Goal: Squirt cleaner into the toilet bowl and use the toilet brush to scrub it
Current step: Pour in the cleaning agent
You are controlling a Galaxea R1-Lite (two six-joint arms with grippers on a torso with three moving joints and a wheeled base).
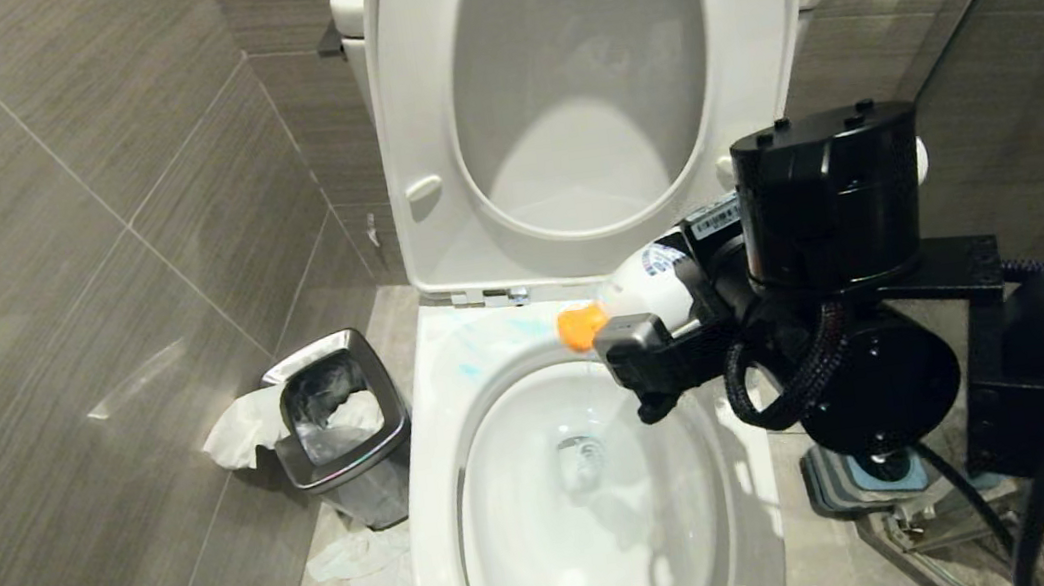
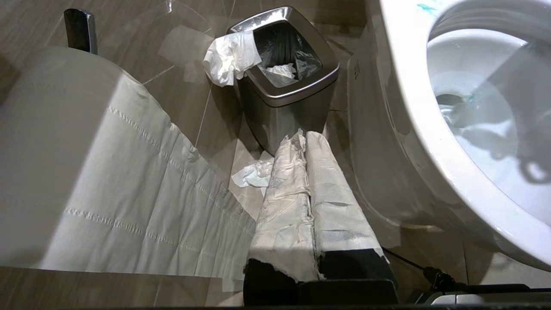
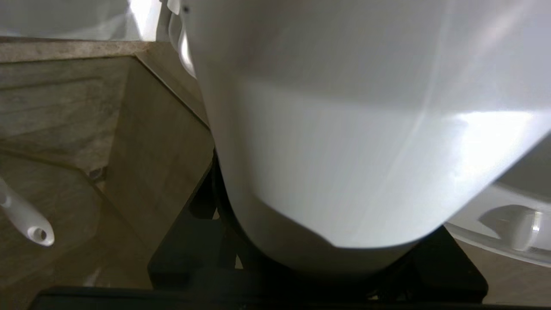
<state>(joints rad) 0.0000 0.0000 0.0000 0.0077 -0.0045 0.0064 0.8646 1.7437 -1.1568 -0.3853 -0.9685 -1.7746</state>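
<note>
The right gripper (image 1: 661, 315) reaches in from the robot's right and hangs over the right rear edge of the toilet bowl (image 1: 434, 466), a large glossy white ceramic oval basin with a broad rim. Its black fingers (image 1: 634, 339) are clamped on a white plastic bottle (image 1: 647, 287) with an orange nozzle cap; the bottle lies nearly level, its cap pointing toward the robot's left, above the back of the rim. In the right wrist view the bottle's white body (image 3: 344, 150) fills most of the picture, wedged between the dark fingers.

The cleaner (image 1: 472, 370), a translucent turquoise-blue liquid, shows as thin smears on the flat rear rim just below the hinges, and as a faint blue streak near the water at the drain in the left wrist view (image 2: 469, 98). The white seat and lid (image 1: 422, 145) stand raised against the cistern.

The rounded end of a slim white plastic handle (image 3: 26, 219), apparently the toilet brush, appears in the right wrist view, apart from the bottle, over the brown tiled floor.

The left gripper (image 2: 308, 142) hangs low beside the bowl's outer left wall, its paper-wrapped fingers (image 2: 288, 193) pressed together with nothing between them. Ahead of it stands a small steel-rimmed square waste bin (image 2: 297, 90) with a black liner and crumpled white tissue (image 2: 228, 56) draped over its edge. A toilet paper roll (image 2: 64, 150) sits close to that camera.
</note>
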